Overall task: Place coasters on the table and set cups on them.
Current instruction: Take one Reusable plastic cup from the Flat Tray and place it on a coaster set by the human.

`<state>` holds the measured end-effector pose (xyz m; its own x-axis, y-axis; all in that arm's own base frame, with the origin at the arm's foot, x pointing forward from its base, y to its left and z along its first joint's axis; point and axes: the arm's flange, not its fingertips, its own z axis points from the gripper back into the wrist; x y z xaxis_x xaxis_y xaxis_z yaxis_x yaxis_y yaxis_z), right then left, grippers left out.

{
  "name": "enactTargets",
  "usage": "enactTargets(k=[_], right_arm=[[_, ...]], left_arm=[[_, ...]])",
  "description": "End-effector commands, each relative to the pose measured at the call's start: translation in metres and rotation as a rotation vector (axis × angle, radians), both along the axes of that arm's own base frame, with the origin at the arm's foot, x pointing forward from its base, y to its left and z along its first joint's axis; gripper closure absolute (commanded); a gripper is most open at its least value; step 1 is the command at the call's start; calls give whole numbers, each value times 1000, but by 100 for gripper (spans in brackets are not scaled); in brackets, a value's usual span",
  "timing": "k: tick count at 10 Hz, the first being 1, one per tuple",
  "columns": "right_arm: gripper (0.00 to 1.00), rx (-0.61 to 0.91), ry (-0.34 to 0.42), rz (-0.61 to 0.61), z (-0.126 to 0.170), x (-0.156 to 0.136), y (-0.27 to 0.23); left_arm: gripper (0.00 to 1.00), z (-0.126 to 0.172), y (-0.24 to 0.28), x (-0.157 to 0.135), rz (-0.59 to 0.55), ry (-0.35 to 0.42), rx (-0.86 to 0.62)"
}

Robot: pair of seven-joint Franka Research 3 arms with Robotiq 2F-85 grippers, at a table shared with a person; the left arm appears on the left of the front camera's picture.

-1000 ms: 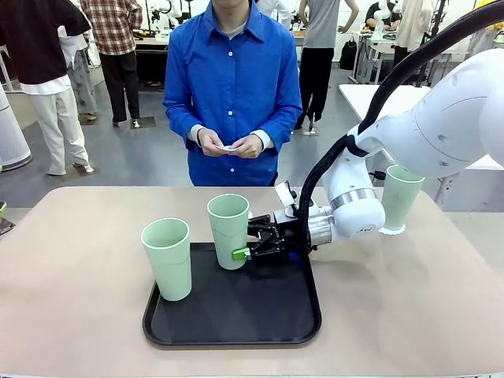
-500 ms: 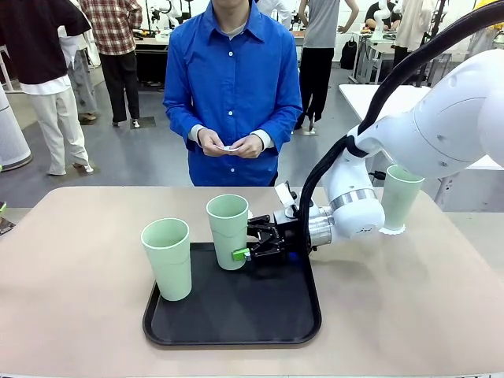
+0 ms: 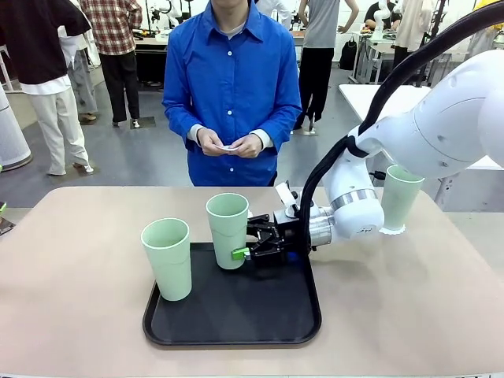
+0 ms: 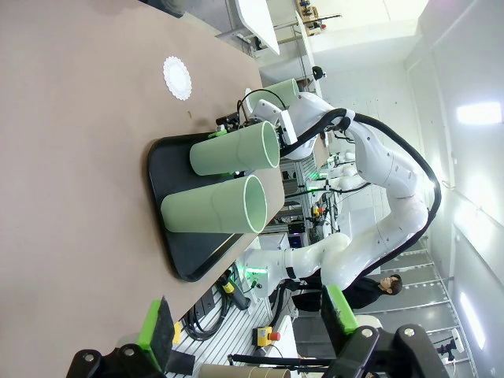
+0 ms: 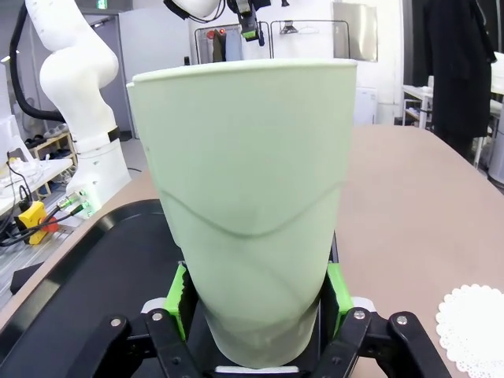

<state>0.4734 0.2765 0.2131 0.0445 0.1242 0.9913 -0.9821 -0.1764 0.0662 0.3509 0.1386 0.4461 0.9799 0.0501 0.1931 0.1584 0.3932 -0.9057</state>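
Black rectangular tray (image 3: 236, 311), person in a blue shirt (image 3: 233, 87) behind it, white table (image 3: 358, 98) farther right

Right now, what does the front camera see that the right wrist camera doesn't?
Front view: the person holding a white coaster, the left cup on the tray, and the far cup standing on a coaster at the right. Right wrist view: a bare coaster on the table, and green pads pressing the cup's sides. Both: the right tool gripping the middle cup at the black tray.
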Motion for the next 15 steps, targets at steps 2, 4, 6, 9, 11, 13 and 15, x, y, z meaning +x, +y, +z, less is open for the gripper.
enactTargets(k=[2, 4, 6, 9, 11, 13, 15], right_arm=[[100, 44, -37, 7, 39, -6, 5], [100, 2, -70, 16, 84, -22, 17], [100, -21, -105, 20, 124, -34, 27], [100, -11, -99, -8, 158, -43, 21], [100, 5, -80, -21, 167, -47, 16], [100, -18, -112, 12, 166, -41, 18], [100, -18, -112, 12, 166, -41, 18]], left_arm=[[0, 1, 0, -1, -2, -9, -12], [0, 1, 0, -1, -2, -9, -12], [0, 1, 0, -1, -2, -9, -12], [0, 1, 0, -1, -2, -9, -12], [0, 1, 0, -1, -2, -9, -12], [0, 1, 0, -1, -2, -9, -12], [0, 1, 0, -1, -2, -9, -12]])
